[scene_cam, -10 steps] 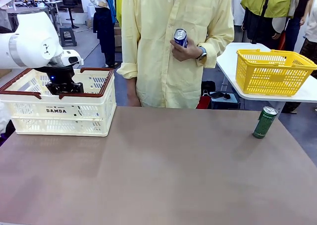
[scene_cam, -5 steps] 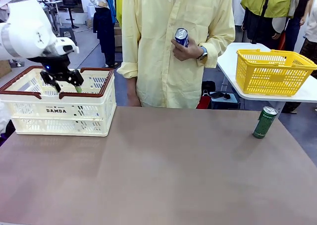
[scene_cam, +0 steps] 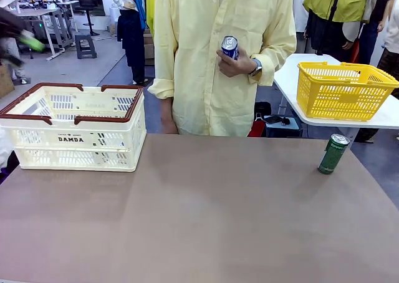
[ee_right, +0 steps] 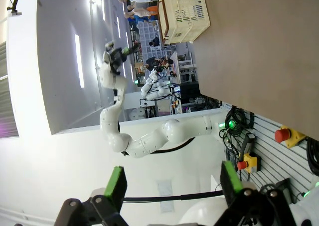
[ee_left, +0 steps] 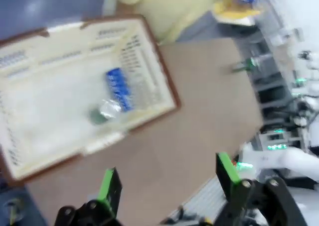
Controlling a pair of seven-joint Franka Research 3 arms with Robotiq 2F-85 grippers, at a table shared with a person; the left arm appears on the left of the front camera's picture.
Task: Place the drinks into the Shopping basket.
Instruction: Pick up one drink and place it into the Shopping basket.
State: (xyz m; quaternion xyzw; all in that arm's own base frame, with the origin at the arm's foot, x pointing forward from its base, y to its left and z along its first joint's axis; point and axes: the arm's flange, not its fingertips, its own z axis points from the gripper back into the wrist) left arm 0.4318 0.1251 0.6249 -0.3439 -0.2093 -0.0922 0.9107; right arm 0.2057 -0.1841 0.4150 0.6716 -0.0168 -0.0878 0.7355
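A: The left fingers (ee_left: 167,166) went up out of the Shopping basket (scene_cam: 75,147), wide apart.
B: What's inside?
A: Two: a blue can (ee_left: 118,89) and a green-and-white can (ee_left: 102,112). One dark green can (scene_cam: 333,153) is on the counter (scene_cam: 199,220), one held can (scene_cam: 228,47) in a person's hand (scene_cam: 237,65). The right fingers (ee_right: 172,169) are wide too.
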